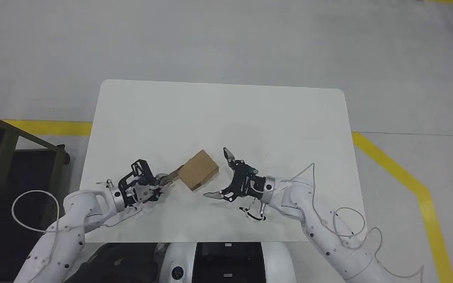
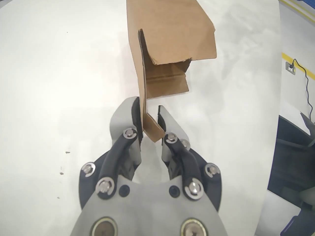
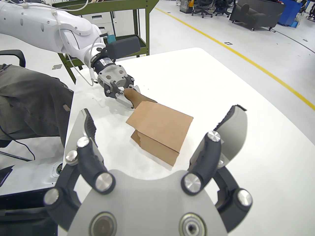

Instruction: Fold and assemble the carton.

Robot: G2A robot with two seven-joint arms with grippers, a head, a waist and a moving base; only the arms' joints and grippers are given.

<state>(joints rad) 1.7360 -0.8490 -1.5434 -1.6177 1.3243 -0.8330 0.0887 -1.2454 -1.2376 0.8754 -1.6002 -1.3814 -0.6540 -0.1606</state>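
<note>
I have my left end effector (image 2: 147,114) closing around a side flap of the half-formed carton (image 2: 169,25), which rests on the surface (image 1: 283,113) just ahead of it, likely as an anchor, while my right end effector (image 3: 161,111) faces the opposite end, wide open and empty.

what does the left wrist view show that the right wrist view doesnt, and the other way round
Left wrist view: the brown cardboard carton seen into its open end, with the inner flaps loose and one long flap between the left gripper's closing fingers. Right wrist view: the right gripper, open and apart from the carton's closed outer panels, plus a green metal cart beyond the table. Shared: the carton lying on the white table, its flap between the left gripper's fingers.
</note>
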